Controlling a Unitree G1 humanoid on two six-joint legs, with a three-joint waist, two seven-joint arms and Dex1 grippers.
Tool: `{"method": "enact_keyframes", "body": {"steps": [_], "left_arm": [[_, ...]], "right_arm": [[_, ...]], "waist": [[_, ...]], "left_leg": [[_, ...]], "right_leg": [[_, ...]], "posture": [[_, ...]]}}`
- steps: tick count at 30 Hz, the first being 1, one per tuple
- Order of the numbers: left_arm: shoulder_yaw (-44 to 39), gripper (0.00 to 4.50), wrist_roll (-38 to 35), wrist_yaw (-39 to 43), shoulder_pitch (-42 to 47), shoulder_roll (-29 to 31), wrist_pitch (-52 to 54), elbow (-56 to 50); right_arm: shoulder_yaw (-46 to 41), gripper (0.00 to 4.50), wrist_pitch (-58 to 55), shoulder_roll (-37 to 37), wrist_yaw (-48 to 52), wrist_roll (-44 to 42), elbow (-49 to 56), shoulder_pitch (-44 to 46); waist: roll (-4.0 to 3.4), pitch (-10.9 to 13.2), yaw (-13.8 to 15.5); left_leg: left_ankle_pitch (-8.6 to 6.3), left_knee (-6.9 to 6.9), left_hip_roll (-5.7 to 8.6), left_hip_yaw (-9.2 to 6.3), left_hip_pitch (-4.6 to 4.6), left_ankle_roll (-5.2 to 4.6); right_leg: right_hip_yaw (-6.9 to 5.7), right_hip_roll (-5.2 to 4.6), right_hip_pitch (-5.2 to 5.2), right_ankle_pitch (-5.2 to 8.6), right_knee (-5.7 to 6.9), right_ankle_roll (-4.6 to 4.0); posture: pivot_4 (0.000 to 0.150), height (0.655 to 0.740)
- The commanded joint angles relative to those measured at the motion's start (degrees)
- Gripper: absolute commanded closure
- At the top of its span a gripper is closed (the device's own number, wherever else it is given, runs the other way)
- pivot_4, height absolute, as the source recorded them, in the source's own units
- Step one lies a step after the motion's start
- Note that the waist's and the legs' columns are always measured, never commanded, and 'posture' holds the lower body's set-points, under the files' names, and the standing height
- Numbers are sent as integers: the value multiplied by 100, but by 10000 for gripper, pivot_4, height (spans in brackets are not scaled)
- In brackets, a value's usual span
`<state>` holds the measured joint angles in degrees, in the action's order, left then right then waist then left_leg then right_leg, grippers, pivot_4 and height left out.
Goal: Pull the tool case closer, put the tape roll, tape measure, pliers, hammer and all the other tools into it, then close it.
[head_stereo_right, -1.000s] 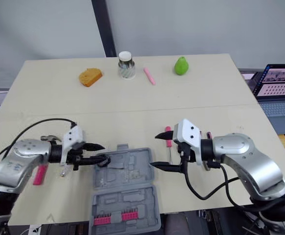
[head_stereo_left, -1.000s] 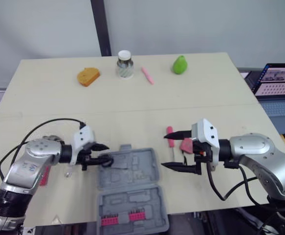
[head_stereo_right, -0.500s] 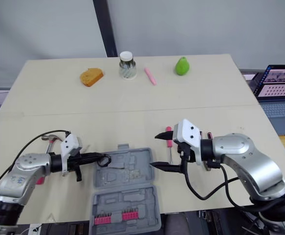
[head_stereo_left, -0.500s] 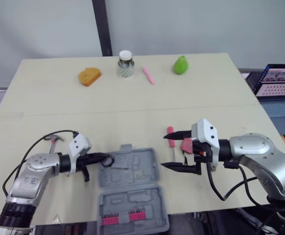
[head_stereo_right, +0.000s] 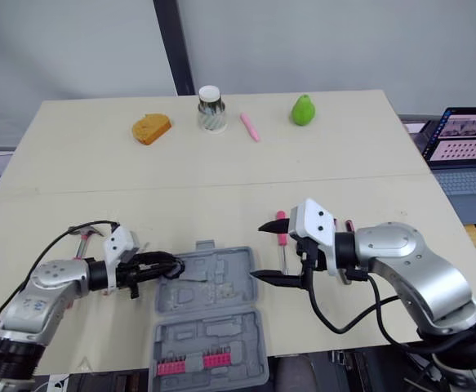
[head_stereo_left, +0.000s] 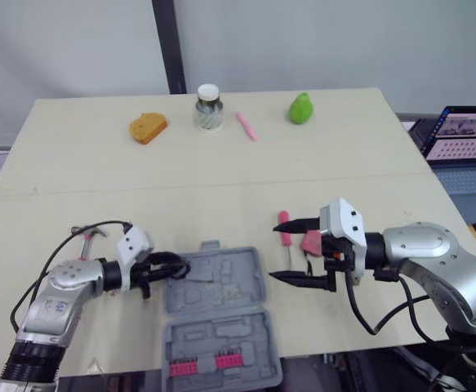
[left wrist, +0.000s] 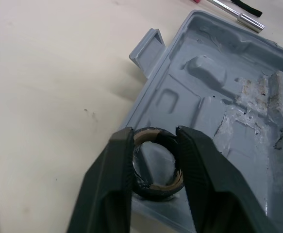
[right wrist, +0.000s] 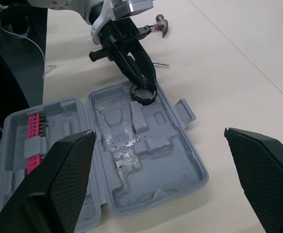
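left jaws pinched on the tape roll [left wrist: 156, 188], little black ring with tan core, at the open grey case's [head_stereo_left: 221, 286] edge, right jaws spread wide, empty

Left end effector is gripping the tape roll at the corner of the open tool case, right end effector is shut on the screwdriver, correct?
Not quite: the right eye view shows the right end effector open, holding nothing; the screwdriver lies on the table. The left end effector does grip the tape roll at the open tool case's corner.
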<state>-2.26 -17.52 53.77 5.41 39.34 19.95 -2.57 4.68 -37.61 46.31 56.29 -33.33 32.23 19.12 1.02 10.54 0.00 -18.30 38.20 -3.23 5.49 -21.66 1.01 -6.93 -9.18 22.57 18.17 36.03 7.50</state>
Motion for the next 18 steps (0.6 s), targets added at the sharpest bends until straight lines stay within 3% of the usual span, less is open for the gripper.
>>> {"method": "enact_keyframes", "body": {"steps": [1,18], "left_arm": [[-134,32305,-53,-7,-60,34,-87,-134],[-53,32305,15,-8,-214,-24,-305,-227]], "right_arm": [[-97,0,39,34,54,-111,198,28],[-71,0,28,37,75,-111,174,53]], "waist": [[0,0,1],[0,0,-1]], "left_leg": [[0,0,0,0,0,0],[0,0,0,0,0,0]], "right_leg": [[0,0,0,0,0,0],[0,0,0,0,-1,0]], "posture": [[1500,7400],[1500,7400]]}}
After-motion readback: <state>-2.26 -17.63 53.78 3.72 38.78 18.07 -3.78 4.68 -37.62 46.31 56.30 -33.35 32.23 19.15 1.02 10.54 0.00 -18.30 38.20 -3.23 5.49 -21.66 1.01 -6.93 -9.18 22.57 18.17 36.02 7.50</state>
